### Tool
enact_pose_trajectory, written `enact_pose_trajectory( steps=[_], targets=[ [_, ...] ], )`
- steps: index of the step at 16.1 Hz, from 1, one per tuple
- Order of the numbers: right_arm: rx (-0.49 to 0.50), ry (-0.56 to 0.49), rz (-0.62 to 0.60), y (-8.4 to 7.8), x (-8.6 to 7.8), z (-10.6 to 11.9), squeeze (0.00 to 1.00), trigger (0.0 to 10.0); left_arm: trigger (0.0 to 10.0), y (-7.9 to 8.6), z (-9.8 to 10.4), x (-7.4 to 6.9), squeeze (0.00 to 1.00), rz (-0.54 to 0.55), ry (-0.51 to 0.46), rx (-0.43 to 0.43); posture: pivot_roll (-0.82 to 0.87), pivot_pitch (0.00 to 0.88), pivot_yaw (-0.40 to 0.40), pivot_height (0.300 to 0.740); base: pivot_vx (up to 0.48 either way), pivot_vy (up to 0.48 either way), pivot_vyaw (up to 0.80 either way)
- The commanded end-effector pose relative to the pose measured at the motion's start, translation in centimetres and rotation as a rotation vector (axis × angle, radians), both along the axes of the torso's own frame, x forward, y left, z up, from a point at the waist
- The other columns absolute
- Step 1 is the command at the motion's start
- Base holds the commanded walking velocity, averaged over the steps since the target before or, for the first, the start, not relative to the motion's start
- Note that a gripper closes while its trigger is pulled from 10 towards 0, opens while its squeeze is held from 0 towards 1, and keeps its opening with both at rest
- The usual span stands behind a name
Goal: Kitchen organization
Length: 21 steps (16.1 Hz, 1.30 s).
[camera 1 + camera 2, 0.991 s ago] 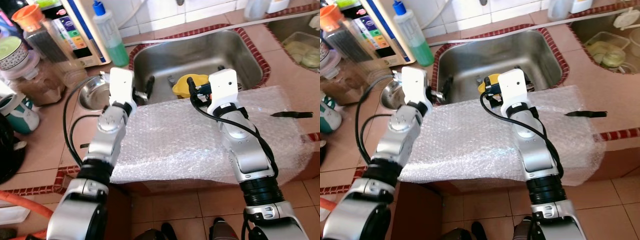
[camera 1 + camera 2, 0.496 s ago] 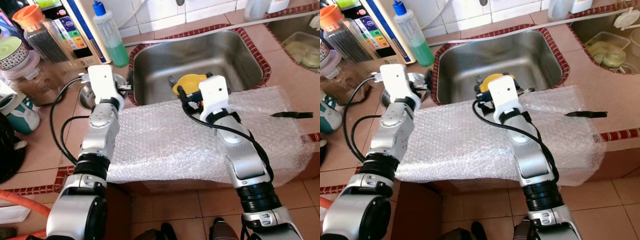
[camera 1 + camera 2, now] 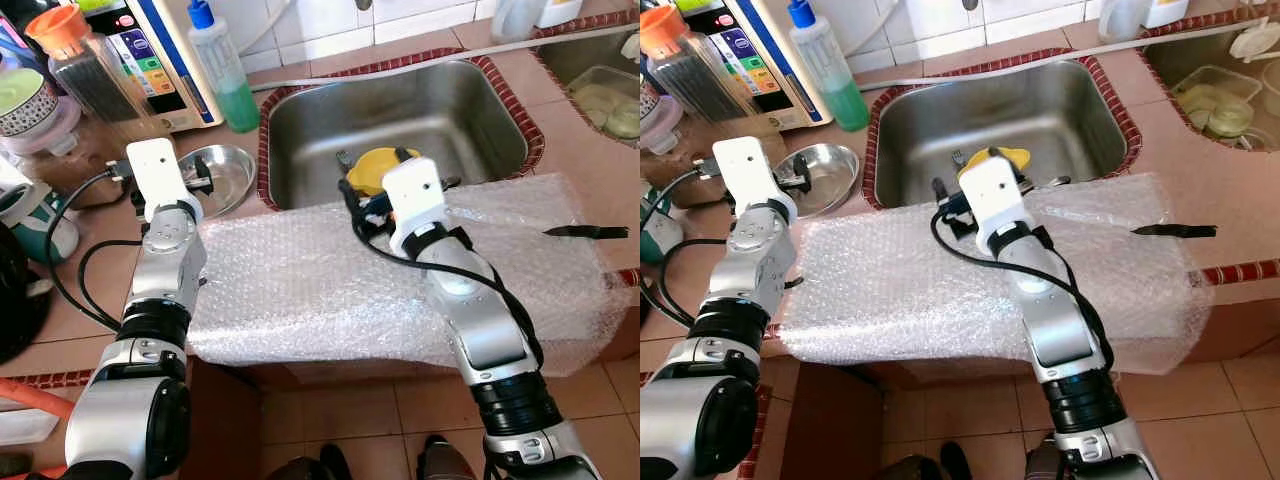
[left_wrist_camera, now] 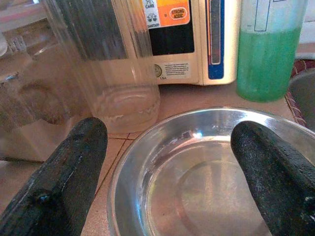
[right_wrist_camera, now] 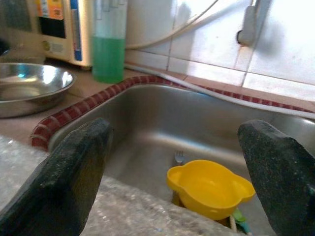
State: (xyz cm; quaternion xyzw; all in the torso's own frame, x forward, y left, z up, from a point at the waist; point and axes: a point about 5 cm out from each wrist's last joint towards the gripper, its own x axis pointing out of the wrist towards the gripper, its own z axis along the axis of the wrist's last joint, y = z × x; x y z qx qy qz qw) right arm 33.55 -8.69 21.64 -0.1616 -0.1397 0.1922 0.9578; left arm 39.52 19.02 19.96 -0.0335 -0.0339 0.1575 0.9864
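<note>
Beside the steel sink (image 3: 420, 110), on its left, a shiny metal bowl (image 3: 222, 175) sits on the tiled tabletop (image 3: 90, 260); the left claw (image 4: 167, 162) hovers just before the bowl, fingers spread wide. At the sink's near edge, above bubble wrap (image 3: 330, 280), the right claw (image 5: 172, 167) hangs spread open, facing a yellow bowl (image 5: 209, 189) in the basin

I see a shallow steel bowl (image 3: 222, 176), empty and upright, on the tiled counter just left of the sink (image 3: 480, 110). A yellow bowl (image 3: 378, 167) sits inside the sink by its near wall, beside a fork (image 5: 179, 157).
</note>
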Motion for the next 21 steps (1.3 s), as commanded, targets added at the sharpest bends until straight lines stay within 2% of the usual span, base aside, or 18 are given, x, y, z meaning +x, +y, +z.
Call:
enact_pose_trajectory(
  steps=[1, 3, 5, 8, 10, 13, 14, 15, 16, 21],
  targets=[
    [0.0, -0.014, 0.034, 0.9, -0.5, 0.4, 1.0, 10.0, 10.0, 0.9, -0.3, 0.0, 0.0, 0.044, 0.037, 0.007, -0.27, 0.224, 0.226, 0.74, 0.0, 0.0, 0.0],
    [-0.008, -0.018, 0.041, 0.9, -0.6, 0.5, 1.0, 10.0, 10.0, 0.7, -0.9, 0.0, 0.0, 0.046, 0.103, -0.02, -0.28, 0.224, 0.216, 0.74, 0.0, 0.0, 0.0],
    [-0.011, -0.023, 0.05, 0.9, -0.6, 0.7, 1.0, 10.0, 10.0, 0.6, -0.8, 0.0, 0.0, 0.041, 0.093, -0.023, -0.27, 0.226, 0.214, 0.74, 0.0, 0.0, 0.0],
    [-0.012, -0.02, 0.062, 1.1, -0.7, 0.8, 1.0, 10.0, 10.0, 1.5, -1.5, -0.2, 0.0, 0.076, 0.128, -0.043, -0.27, 0.232, 0.208, 0.74, 0.0, 0.0, 0.0],
    [-0.022, -0.015, 0.072, 1.1, -0.7, 0.7, 1.0, 10.0, 10.0, 1.6, -2.0, -0.3, 0.0, 0.06, 0.167, -0.114, -0.27, 0.227, 0.204, 0.74, 0.0, 0.0, 0.0],
    [-0.03, -0.019, 0.081, 1.2, -0.7, 0.8, 1.0, 10.0, 10.0, 1.2, -1.8, -0.1, 0.0, 0.021, 0.15, -0.193, -0.27, 0.228, 0.205, 0.74, 0.0, 0.0, 0.0],
    [-0.038, -0.025, 0.088, 1.3, -0.7, 0.8, 1.0, 10.0, 9.5, 1.1, -1.8, -0.1, 0.0, 0.009, 0.154, -0.205, -0.27, 0.224, 0.204, 0.74, 0.0, 0.0, 0.0],
    [-0.039, -0.028, 0.091, 1.3, -0.7, 0.9, 1.0, 10.0, 4.0, 1.0, -2.0, -0.1, 0.0, 0.004, 0.161, -0.226, -0.26, 0.223, 0.203, 0.74, 0.0, 0.0, 0.0],
    [-0.039, -0.029, 0.093, 1.4, -0.7, 0.9, 1.0, 10.0, 0.0, 1.0, -2.1, -0.1, 0.0, 0.0, 0.163, -0.232, -0.26, 0.221, 0.202, 0.74, 0.0, 0.0, 0.0],
    [-0.042, -0.034, 0.097, 1.5, -0.6, 1.0, 1.0, 10.0, 0.0, 1.0, -2.7, -0.2, 0.0, -0.004, 0.198, -0.263, -0.26, 0.216, 0.204, 0.74, 0.0, 0.0, 0.0]
  ],
)
